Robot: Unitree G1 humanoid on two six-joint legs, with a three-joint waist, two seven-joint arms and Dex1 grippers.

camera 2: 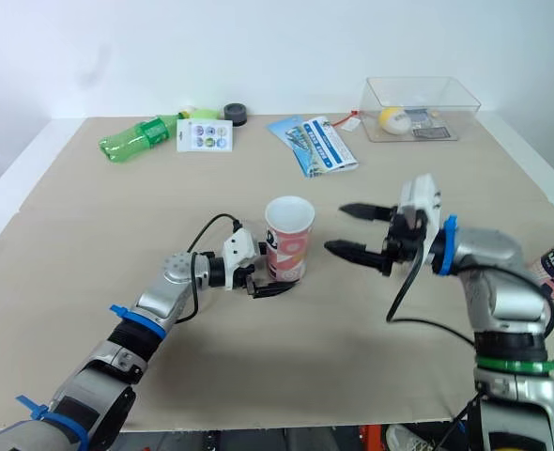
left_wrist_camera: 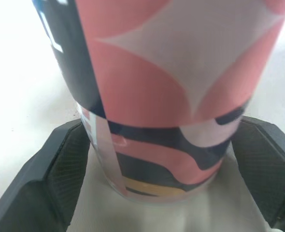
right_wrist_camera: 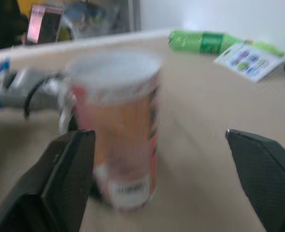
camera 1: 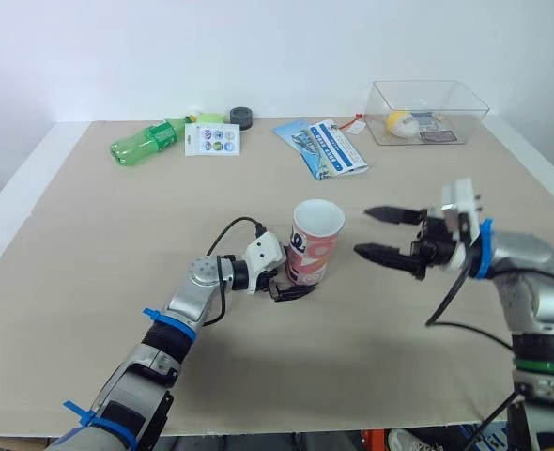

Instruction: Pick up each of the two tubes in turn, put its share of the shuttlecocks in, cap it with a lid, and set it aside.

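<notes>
While the left gripper [camera 1: 296,282] is reaching in from about 8 o'clock of the tube [camera 1: 315,242] and pinching its foot between both pads, the tube is standing upright and open-mouthed near the middle of the table [camera 1: 117,235]. It is looking like light, thin-walled card, smooth and easy to dent near the open rim, so I am judging a gentle hold low by the stiffer base the safest. At its 3 o'clock the right gripper [camera 1: 364,232] is hovering apart from it, fingers spread wide.
</notes>
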